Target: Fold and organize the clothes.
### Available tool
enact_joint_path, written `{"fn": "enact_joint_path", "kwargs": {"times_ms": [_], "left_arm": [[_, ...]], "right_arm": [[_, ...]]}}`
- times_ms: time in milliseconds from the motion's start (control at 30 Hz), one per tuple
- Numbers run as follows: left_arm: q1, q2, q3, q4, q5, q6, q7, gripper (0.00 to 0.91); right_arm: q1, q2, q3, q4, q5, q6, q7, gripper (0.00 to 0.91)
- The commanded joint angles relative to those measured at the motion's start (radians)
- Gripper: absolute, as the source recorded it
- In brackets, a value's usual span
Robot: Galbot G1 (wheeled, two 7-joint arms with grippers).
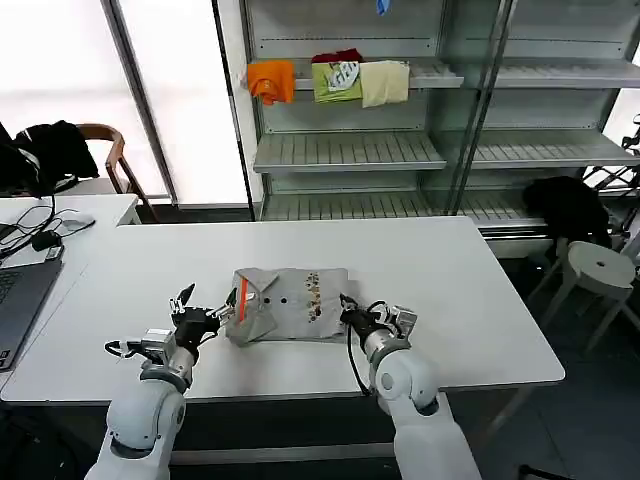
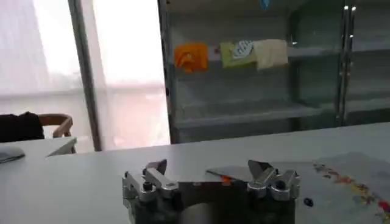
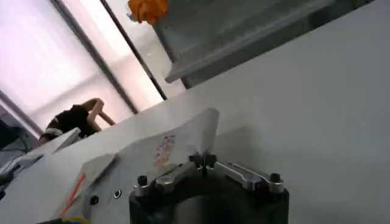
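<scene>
A light grey shirt lies partly folded on the white table, with its orange collar lining on the left and a small multicoloured print near the middle. My left gripper stands open at the collar side, low over the table, and the collar lies beyond its fingertips. My right gripper is shut on the shirt's right edge. That corner of the shirt stands lifted above the pinched fingertips.
Behind the table a metal shelf holds orange, green and cream garments. A laptop and cables lie on the left table. A chair with black clothing is back left, and a white stool right.
</scene>
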Motion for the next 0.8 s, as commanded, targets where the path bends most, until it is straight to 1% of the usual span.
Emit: {"fn": "enact_joint_path", "kwargs": {"times_ms": [33, 133, 233, 267, 300, 333, 367, 400, 433, 467, 500, 567, 600, 733, 800], "left_arm": [[0.012, -0.001, -0.012, -0.002, -0.003, -0.002, -0.001, 0.907], [0.019, -0.006, -0.011, -0.001, -0.002, -0.003, -0.001, 0.907], [0.021, -0.01, -0.011, 0.005, 0.0, -0.003, -0.001, 0.907], [0.02, -0.011, -0.012, 0.009, 0.0, -0.003, -0.002, 0.907], [0.019, -0.012, -0.013, 0.01, -0.002, -0.003, -0.002, 0.907], [0.018, -0.013, -0.014, 0.013, -0.005, -0.005, -0.002, 0.907], [0.018, -0.014, -0.015, 0.014, -0.013, -0.008, -0.002, 0.907], [0.018, -0.014, -0.016, 0.015, -0.02, -0.013, -0.002, 0.907], [0.018, -0.014, -0.019, 0.016, -0.031, -0.025, -0.001, 0.907], [0.017, -0.013, -0.021, 0.018, -0.039, -0.032, -0.001, 0.907], [0.018, -0.011, -0.025, 0.021, -0.046, -0.049, -0.002, 0.907], [0.017, -0.007, -0.031, 0.024, -0.065, -0.063, -0.001, 0.907], [0.018, -0.002, -0.033, 0.024, -0.077, -0.083, -0.001, 0.907], [0.018, 0.013, -0.044, 0.026, -0.099, -0.094, 0.003, 0.907], [0.018, 0.017, -0.051, 0.029, -0.106, -0.105, 0.012, 0.907]], "right_arm": [[0.049, -0.059, 0.104, -0.001, 0.035, -0.002, -0.006, 0.0], [0.071, -0.12, 0.12, -0.022, 0.07, -0.002, -0.002, 0.0], [0.063, -0.149, 0.135, -0.032, 0.05, -0.003, -0.023, 0.0], [0.061, -0.153, 0.136, -0.032, 0.041, -0.003, -0.031, 0.423], [0.046, -0.158, 0.137, -0.033, -0.025, -0.001, -0.056, 0.907], [0.043, -0.156, 0.139, -0.033, -0.036, -0.001, -0.062, 0.907], [0.02, -0.136, 0.157, -0.026, -0.179, 0.0, -0.11, 0.907], [0.003, -0.114, 0.179, -0.012, -0.271, 0.002, -0.152, 0.907], [-0.011, -0.102, 0.186, -0.003, -0.317, 0.002, -0.175, 0.907], [-0.036, -0.124, 0.175, 0.022, -0.383, 0.004, -0.193, 0.907], [-0.053, -0.134, 0.167, 0.047, -0.423, 0.004, -0.2, 0.907], [-0.081, -0.14, 0.177, 0.09, -0.489, 0.005, -0.225, 0.907], [-0.103, -0.158, 0.184, 0.125, -0.526, 0.006, -0.236, 0.907], [-0.149, -0.208, 0.207, 0.201, -0.61, 0.007, -0.256, 0.907], [-0.17, -0.225, 0.225, 0.234, -0.624, 0.008, -0.26, 0.907]]}}
